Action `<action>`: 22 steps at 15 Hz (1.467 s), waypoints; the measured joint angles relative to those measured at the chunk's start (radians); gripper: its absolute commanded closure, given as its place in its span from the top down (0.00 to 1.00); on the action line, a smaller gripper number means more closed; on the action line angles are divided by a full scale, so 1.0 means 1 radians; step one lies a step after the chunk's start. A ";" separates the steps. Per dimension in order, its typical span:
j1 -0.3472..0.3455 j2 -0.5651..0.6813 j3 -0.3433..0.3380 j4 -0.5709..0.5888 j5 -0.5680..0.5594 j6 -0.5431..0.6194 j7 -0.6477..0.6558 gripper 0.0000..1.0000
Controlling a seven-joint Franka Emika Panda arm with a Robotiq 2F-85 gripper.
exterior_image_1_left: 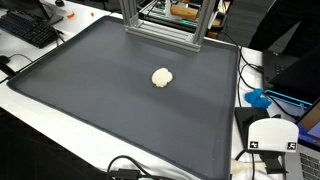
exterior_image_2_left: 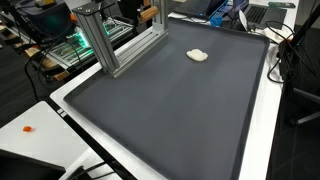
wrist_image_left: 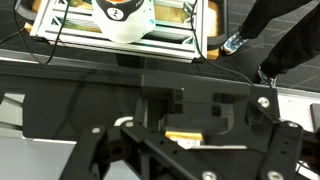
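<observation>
The pale lump (exterior_image_1_left: 162, 77) lies alone near the middle of the dark mat (exterior_image_1_left: 80, 100), well apart from the metal frame (exterior_image_1_left: 160, 28) at the top edge. The gripper (wrist_image_left: 185, 150) sits low in the wrist view, its fingers (wrist_image_left: 100, 148) seemingly spread wide with nothing between them. A clean grip on the lump would, I judge, need a straight descent centred on it and a gentle squeeze, as it looks soft. Both exterior views show the lump and mat but no arm. The wrist view shows the frame close up, and the lump cannot be made out there.
</observation>
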 measured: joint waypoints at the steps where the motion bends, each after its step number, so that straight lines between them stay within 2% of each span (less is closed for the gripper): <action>1: 0.000 -0.007 0.000 0.011 -0.001 0.001 -0.003 1.00; 3: 0.000 -0.023 0.000 0.036 -0.005 0.033 -0.012 1.00; 6: 0.000 -0.047 0.000 0.068 -0.013 0.160 -0.016 1.00; 10: 0.001 -0.060 0.004 0.077 -0.016 0.403 -0.016 1.00; 15: 0.014 -0.062 0.015 0.020 -0.015 0.712 -0.020 1.00; 18: 0.018 -0.065 0.017 -0.021 -0.021 0.782 -0.034 1.00; 22: 0.018 -0.068 0.017 -0.029 -0.025 0.789 -0.038 1.00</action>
